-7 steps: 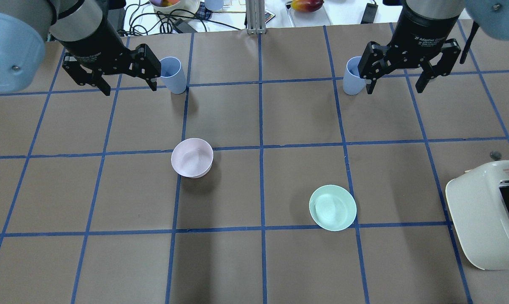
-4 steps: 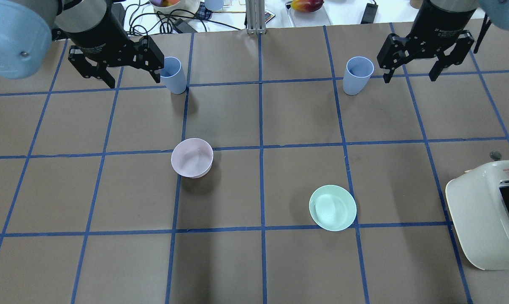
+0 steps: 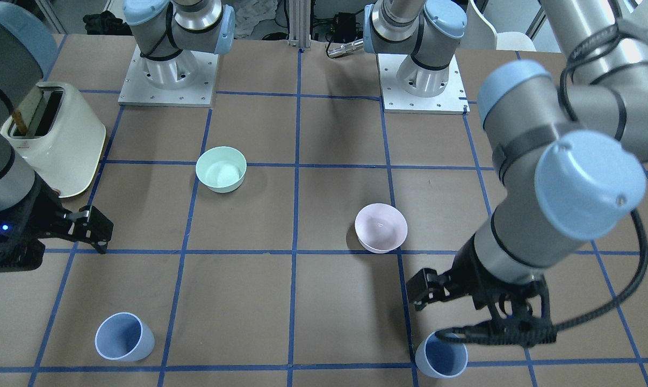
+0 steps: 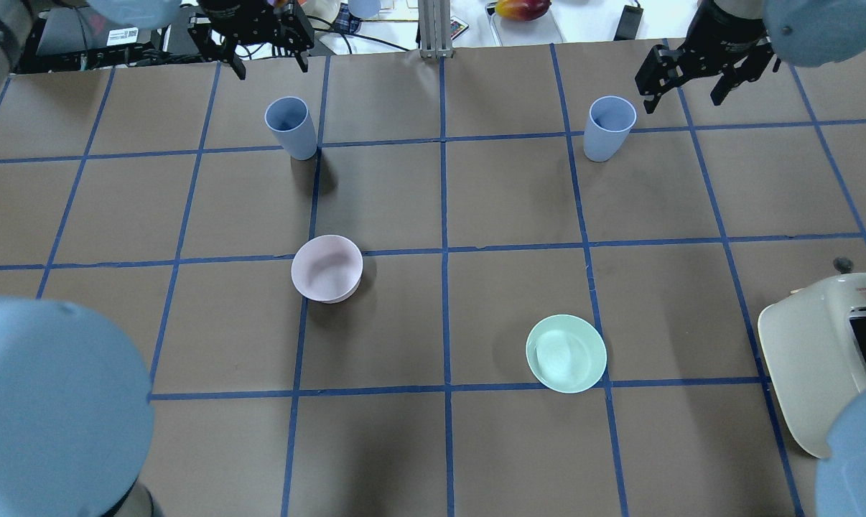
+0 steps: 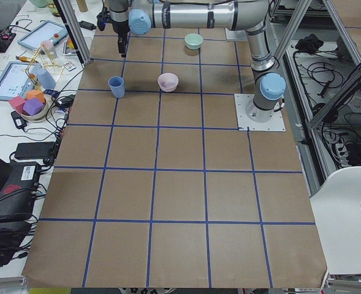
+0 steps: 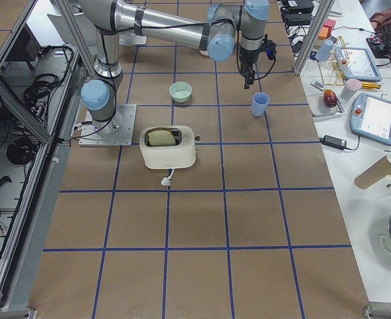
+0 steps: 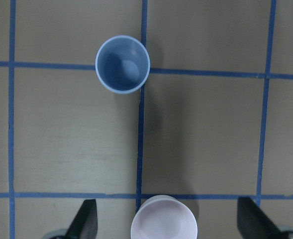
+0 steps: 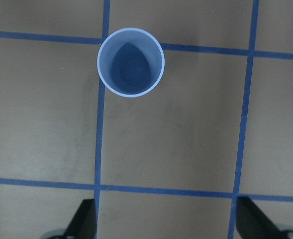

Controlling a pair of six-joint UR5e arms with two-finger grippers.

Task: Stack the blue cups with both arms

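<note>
With left gripper (image 4: 273, 68) held high, pointing straight down, fingers spread wide on nothing, left blue cup (image 4: 289, 128) upright on the table (image 4: 512, 201) ahead of the fingertips, untouched; likewise with right gripper (image 4: 683, 100), spread and empty, right blue cup (image 4: 608, 128) ahead.

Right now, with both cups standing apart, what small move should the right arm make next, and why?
Probably shift the right gripper over its blue cup and lower around it. The jaws are open and empty, and in the wrist view the cup stands upright ahead, left of centre.
</note>
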